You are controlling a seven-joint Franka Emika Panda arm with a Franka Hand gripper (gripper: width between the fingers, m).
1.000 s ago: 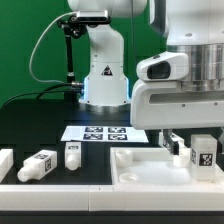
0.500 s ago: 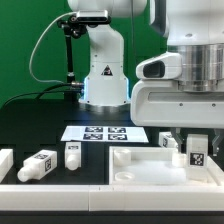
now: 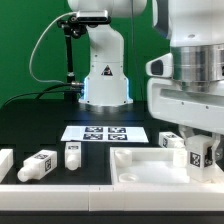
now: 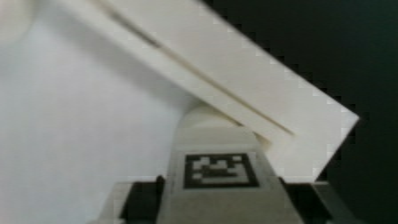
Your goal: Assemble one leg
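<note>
Since the earlier frames the hand has turned and closed on the leg (image 3: 199,154). The hand (image 3: 199,158) is clamped on that leg, tag facing out, holding it in the white panel (image 3: 140,163) toward its 3 o'clock end. Judgement: screwing in is underway, leg not yet fully seated, while three spare legs (image 3: 42,164) lie on the table (image 3: 40,125) at 9 o'clock.

leg (image 3: 201,153): white, black-and-white tag | marker board (image 3: 105,132): white, black tags

Leg (image 3: 201,156) in panel (image 3: 140,166) at exterior view's right; marker board (image 3: 105,132) behind; loose leg (image 3: 40,165) left.
</note>
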